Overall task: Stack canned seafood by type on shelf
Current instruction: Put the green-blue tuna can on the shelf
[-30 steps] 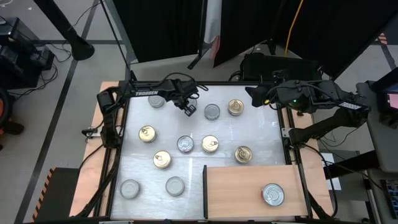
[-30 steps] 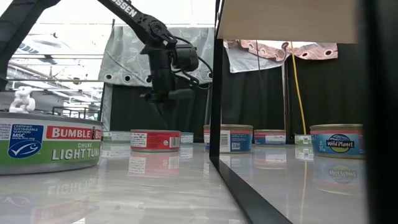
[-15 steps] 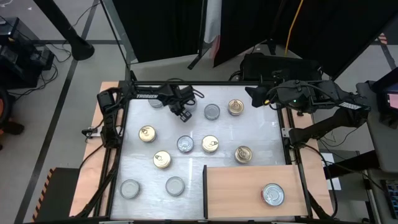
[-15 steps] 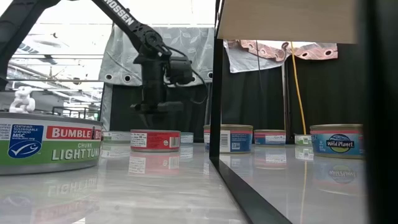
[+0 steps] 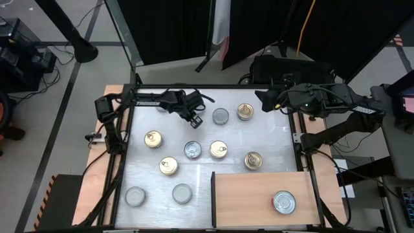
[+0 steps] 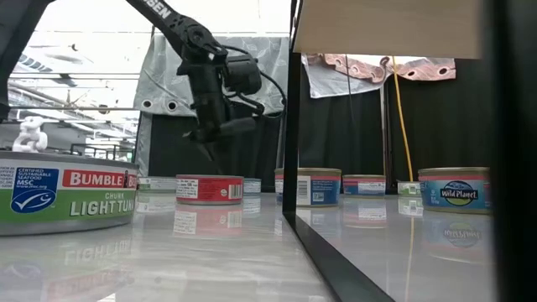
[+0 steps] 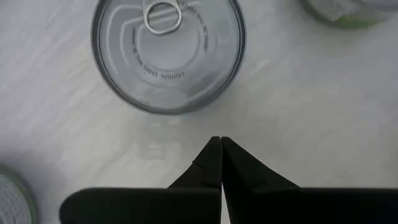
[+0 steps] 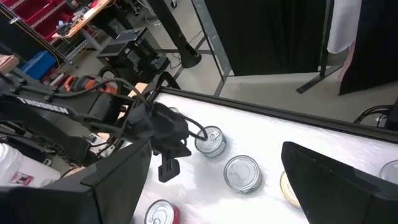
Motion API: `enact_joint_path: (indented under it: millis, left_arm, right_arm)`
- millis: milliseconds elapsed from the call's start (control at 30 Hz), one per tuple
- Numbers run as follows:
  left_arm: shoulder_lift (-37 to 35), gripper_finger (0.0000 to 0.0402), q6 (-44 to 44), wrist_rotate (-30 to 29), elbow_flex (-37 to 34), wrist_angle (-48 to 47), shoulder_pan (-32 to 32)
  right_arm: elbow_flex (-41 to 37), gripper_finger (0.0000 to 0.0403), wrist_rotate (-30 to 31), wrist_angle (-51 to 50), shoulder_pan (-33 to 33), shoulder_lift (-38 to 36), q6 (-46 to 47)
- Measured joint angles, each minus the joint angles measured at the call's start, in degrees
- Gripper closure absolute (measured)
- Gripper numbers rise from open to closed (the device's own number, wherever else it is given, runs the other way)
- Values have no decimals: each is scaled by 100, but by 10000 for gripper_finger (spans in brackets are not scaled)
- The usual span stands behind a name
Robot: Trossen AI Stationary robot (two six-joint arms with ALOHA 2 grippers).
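Observation:
Several cans of seafood lie scattered on the white tabletop. Some have gold tops (image 5: 153, 138) (image 5: 218, 150) and others have silver tops (image 5: 220, 116) (image 5: 182, 193). One silver can (image 5: 283, 202) rests on the shelf (image 5: 249, 194) at the near right. My left gripper (image 5: 192, 120) (image 6: 210, 158) hangs shut above the far middle of the table and holds nothing. A silver pull-ring can (image 7: 168, 56) lies just ahead of its tips (image 7: 219, 142). My right gripper (image 8: 214, 149) waits raised at the far right (image 5: 265, 98), with its fingers wide open and nothing between them.
A black frame (image 5: 213, 194) borders the shelf's left side and shows as a dark post (image 6: 291, 109) in the low view. A red-sided can (image 6: 210, 189) and blue-sided cans (image 6: 317, 186) stand beyond it. Another silver can (image 5: 162, 105) sits partly under my left arm.
My left gripper has shifted a little toward the table's near edge and tipped slightly. It has stayed shut and clear of the table. The cans have not moved.

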Motion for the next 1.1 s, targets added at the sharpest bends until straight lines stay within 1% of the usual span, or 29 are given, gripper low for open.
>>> enact_joint_path:
  millis: [100,233,367,500,667,767,900,1100]
  left_arm:
    - [113,401,-16,269,3,124,117]
    - [92,402,-146,312,6,114,210]
    - [41,402,-160,406,33,18,300]
    - [41,402,-211,675,248,27,351]
    - [88,402,-358,600,558,-120,459]
    - [221,402,-407,599,562,-181,571]
    - [383,402,-397,799,562,-479,641]
    - [476,402,-166,644,557,-549,565]
  right_arm:
    - [0,51,-4,0,0,0,-56]
    - [0,51,-146,-4,-11,2,-99]
    - [0,51,-158,-7,-11,2,-101]
    - [0,51,-166,-5,-11,2,-100]
    - [0,51,-262,-4,-11,2,-82]
    - [0,51,-267,-4,-11,2,-80]
    - [0,51,-271,-4,-11,2,-80]
    - [0,51,-282,2,-11,2,-61]
